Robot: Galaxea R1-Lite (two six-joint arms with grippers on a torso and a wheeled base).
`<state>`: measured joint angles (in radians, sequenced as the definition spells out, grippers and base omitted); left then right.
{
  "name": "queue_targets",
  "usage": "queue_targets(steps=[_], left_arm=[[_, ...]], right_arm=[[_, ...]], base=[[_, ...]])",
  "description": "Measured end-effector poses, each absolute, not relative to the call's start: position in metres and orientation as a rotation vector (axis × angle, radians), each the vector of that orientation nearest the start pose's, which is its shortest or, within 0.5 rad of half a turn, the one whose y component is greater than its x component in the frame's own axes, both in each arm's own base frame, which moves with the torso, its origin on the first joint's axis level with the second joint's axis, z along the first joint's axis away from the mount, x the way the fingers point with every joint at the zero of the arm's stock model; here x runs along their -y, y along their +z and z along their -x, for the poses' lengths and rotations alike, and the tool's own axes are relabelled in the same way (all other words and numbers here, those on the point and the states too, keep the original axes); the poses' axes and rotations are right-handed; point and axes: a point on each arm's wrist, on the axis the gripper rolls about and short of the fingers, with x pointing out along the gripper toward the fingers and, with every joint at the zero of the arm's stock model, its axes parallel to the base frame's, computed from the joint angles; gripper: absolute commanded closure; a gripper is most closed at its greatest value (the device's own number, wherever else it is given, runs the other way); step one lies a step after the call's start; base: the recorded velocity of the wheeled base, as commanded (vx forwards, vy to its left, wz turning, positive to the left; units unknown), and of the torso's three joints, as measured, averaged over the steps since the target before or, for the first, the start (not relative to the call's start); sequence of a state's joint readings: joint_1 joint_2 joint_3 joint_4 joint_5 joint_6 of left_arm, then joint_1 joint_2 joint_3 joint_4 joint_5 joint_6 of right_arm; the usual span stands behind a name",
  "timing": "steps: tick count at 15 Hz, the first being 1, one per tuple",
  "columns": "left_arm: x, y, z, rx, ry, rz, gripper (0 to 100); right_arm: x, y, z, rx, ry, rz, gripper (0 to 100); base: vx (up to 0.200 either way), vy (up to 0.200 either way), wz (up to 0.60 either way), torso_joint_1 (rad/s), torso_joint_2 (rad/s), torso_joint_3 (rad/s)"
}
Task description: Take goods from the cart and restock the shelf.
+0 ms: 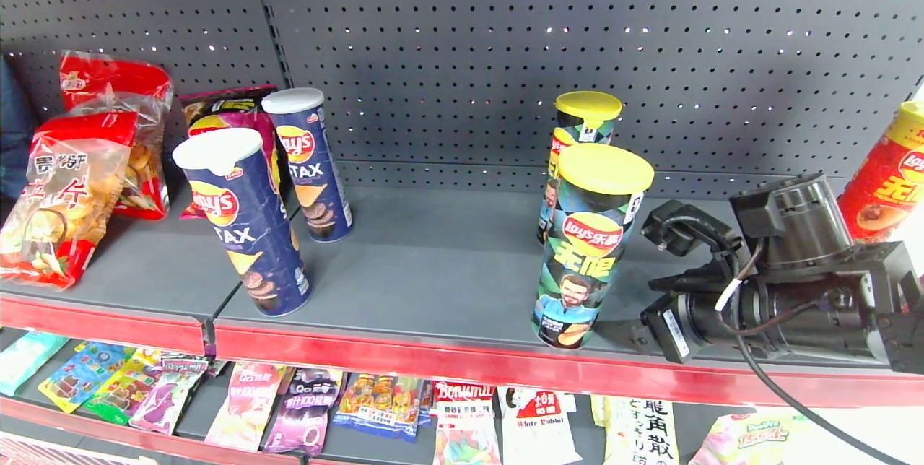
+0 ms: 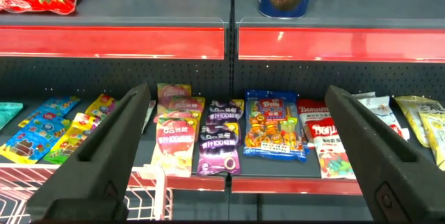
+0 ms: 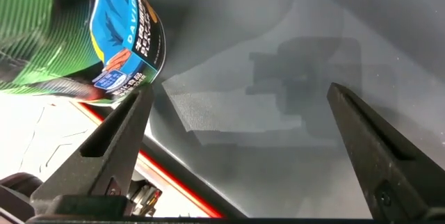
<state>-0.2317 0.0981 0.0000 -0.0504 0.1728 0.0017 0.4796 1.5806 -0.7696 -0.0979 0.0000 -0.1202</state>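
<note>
On the upper shelf [image 1: 447, 263], close to its red front lip [image 1: 433, 360], the front yellow-lidded can [image 1: 588, 248] stands upright, with a second yellow-lidded can [image 1: 581, 122] just behind it. I have my right end effector [image 3: 240, 92] low over the shelf beside the front can, spread wide and holding nothing. The can's base sits just beside one fingertip [image 3: 142, 95], outside the gap. Two blue cans [image 1: 245, 223] stand upright farther left, and a red can [image 1: 884, 176] is at the far right. My left end effector [image 2: 236, 90] is also spread wide and empty, facing the lower shelf [image 2: 278, 182] of candy bags [image 2: 219, 137], with the cart [image 2: 149, 182] near it.
</note>
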Motion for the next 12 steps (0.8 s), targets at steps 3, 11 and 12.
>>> queue_targets(steps=[3,11,12], left_arm=[[-0.007,0.082,0.014,-0.047,-0.059,-0.011,0],[-0.006,0.082,0.014,-0.050,-0.097,-0.005,0],[-0.006,0.082,0.014,-0.051,-0.115,-0.005,0]], right_arm=[[-0.115,0.157,-0.223,-0.678,0.489,0.287,0],[-0.067,0.192,-0.132,-0.437,0.428,0.250,0],[-0.055,0.193,-0.112,-0.386,0.395,0.249,0]], base=[[0.000,0.000,0.00,0.000,0.00,0.000],[0.000,0.000,0.00,0.000,0.00,0.000],[0.000,0.000,0.00,0.000,0.00,0.000]])
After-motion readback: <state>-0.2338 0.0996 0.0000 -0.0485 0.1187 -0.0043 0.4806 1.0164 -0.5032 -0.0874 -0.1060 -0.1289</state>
